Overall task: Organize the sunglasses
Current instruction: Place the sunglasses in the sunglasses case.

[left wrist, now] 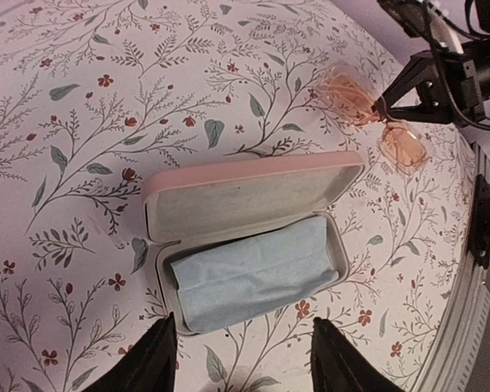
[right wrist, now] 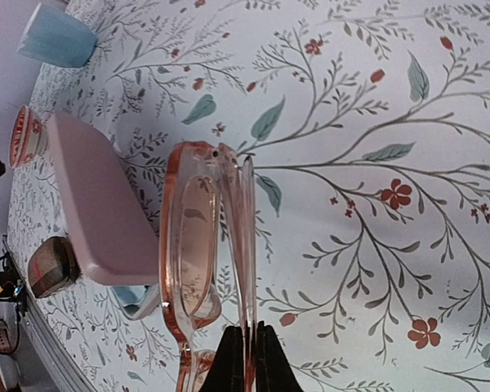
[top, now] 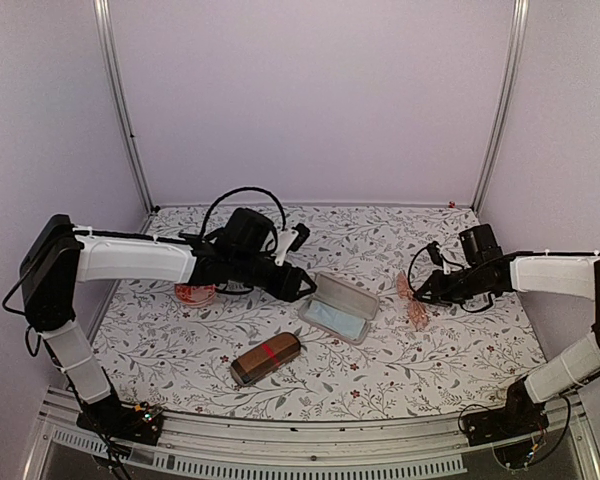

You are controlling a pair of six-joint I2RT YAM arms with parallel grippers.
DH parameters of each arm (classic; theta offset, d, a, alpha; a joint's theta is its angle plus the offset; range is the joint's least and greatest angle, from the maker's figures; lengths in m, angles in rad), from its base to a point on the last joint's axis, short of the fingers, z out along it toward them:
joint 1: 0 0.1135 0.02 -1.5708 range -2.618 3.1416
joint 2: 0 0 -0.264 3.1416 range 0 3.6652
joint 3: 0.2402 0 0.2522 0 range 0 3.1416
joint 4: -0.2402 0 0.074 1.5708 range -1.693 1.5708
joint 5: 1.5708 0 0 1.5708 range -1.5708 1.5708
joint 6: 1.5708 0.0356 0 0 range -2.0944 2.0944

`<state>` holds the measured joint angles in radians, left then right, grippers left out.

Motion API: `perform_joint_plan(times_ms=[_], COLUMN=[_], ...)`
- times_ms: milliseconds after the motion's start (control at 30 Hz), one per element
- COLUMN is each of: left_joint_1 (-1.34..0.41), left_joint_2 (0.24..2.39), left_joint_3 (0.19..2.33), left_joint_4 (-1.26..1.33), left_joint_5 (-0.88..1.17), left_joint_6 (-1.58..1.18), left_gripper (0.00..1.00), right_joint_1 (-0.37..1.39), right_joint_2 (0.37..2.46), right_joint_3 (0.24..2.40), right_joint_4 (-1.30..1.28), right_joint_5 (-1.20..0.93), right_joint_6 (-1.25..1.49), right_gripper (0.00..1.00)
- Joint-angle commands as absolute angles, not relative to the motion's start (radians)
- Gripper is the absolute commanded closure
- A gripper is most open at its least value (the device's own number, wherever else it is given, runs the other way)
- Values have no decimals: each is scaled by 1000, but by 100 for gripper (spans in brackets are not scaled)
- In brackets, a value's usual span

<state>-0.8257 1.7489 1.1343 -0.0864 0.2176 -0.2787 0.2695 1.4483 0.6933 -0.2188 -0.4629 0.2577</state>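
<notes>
Top: R gripper (top: 421, 292) pinched on pink-tan sunglasses (top: 416, 308), at its tips. L gripper (top: 302, 284) jaws apart, empty, open pink case (top: 338, 308) just ahead.
L wrist: case straight ahead of the fingers, blue cloth (left wrist: 253, 273) inside.
R wrist: fingers (right wrist: 233, 367) clamped on thin folded temples. Likely light, brittle, slick; hold frame not lenses, gentle squeeze.

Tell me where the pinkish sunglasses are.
The pinkish sunglasses are right of centre in the top view, pinched by the right gripper, just right of the open pink case.
</notes>
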Motion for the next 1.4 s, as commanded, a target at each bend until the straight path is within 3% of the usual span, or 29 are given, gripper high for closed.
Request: perform_joint_plan(times_ms=[0, 200, 433, 700, 1033, 1367], left_joint_1=[-792, -784, -784, -762, -730, -725], left_joint_2=[1718, 1678, 1631, 1502, 1364, 1354], left_joint_3=[1127, 1088, 1047, 944, 820, 813], left_joint_4=[-2, 92, 191, 215, 227, 216], left_joint_5=[297, 405, 571, 463, 326, 328], left_joint_6=[-295, -295, -239, -237, -275, -284], left_gripper=[42, 41, 41, 41, 41, 41], right_joint_1=[322, 444, 619, 699, 703, 704], right_joint_2=[1343, 1278, 1370, 1548, 1811, 1942], right_joint_3=[774, 847, 945, 1057, 1250, 1348], right_joint_4=[-301, -355, -367, -354, -452, -503], right_joint_5=[-511, -613, -692, -716, -587, -472], right_joint_6=[204, 168, 98, 60, -43, -87], right_gripper=[100, 100, 100, 100, 100, 100])
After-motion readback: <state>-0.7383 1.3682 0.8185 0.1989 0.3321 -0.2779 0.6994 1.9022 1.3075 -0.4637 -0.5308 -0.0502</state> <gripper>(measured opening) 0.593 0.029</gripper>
